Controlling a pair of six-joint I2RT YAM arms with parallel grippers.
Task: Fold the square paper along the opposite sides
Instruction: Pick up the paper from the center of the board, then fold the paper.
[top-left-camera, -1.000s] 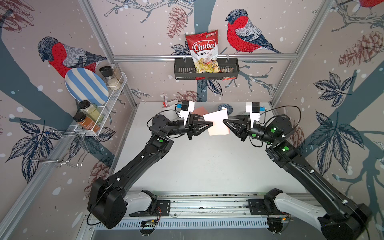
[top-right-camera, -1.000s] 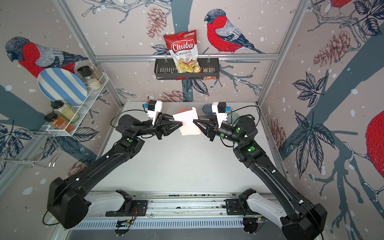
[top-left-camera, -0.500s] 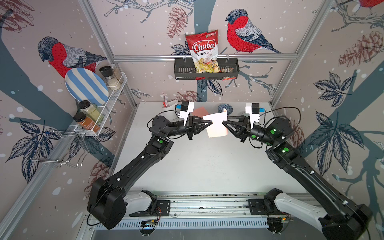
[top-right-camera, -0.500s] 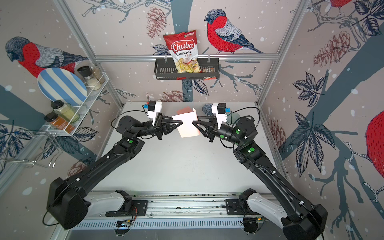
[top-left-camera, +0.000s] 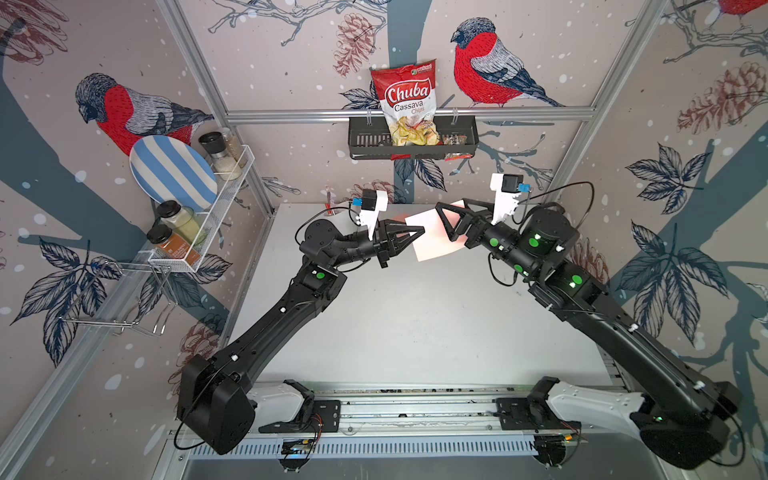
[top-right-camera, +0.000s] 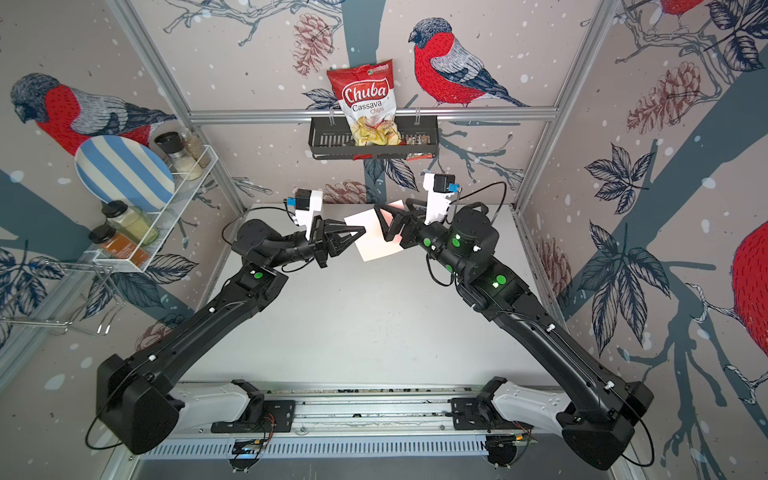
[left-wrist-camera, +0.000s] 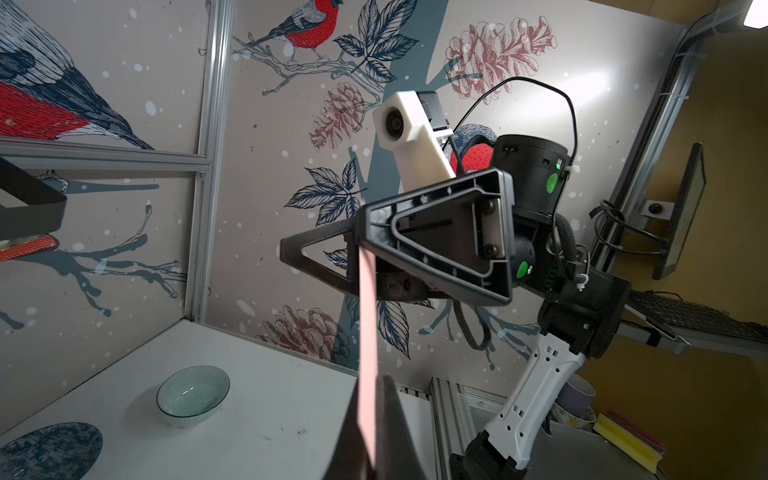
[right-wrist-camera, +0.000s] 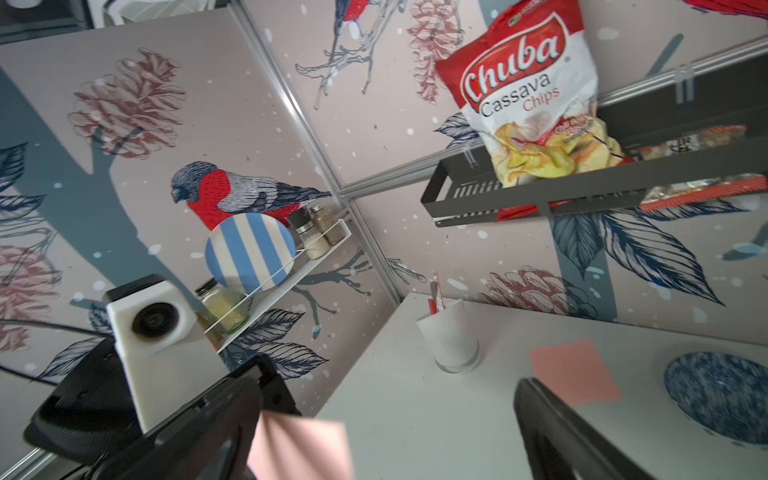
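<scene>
The pale pink square paper (top-left-camera: 432, 239) (top-right-camera: 376, 245) hangs in the air above the back of the table. My left gripper (top-left-camera: 419, 232) (top-right-camera: 360, 231) is shut on its left edge. In the left wrist view the paper (left-wrist-camera: 367, 332) runs edge-on out of my left gripper (left-wrist-camera: 372, 419). My right gripper (top-left-camera: 444, 222) (top-right-camera: 381, 223) stands wide open at the paper's right edge, one finger on each side and neither pressing it. The right wrist view shows the paper (right-wrist-camera: 303, 449) low between that gripper's spread fingers (right-wrist-camera: 552, 428).
A second pink sheet (right-wrist-camera: 575, 374) lies flat on the table behind. Near it are a white cup (right-wrist-camera: 451, 340) with pens, a dark blue plate (right-wrist-camera: 723, 399) and a glass bowl (left-wrist-camera: 193, 395). A wire rack (top-left-camera: 208, 224) and a black shelf (top-left-camera: 411, 137) hang on the walls.
My right gripper has opened wide and let go of the paper's right edge. The left gripper has closed fully on the left edge and now holds the paper alone.
</scene>
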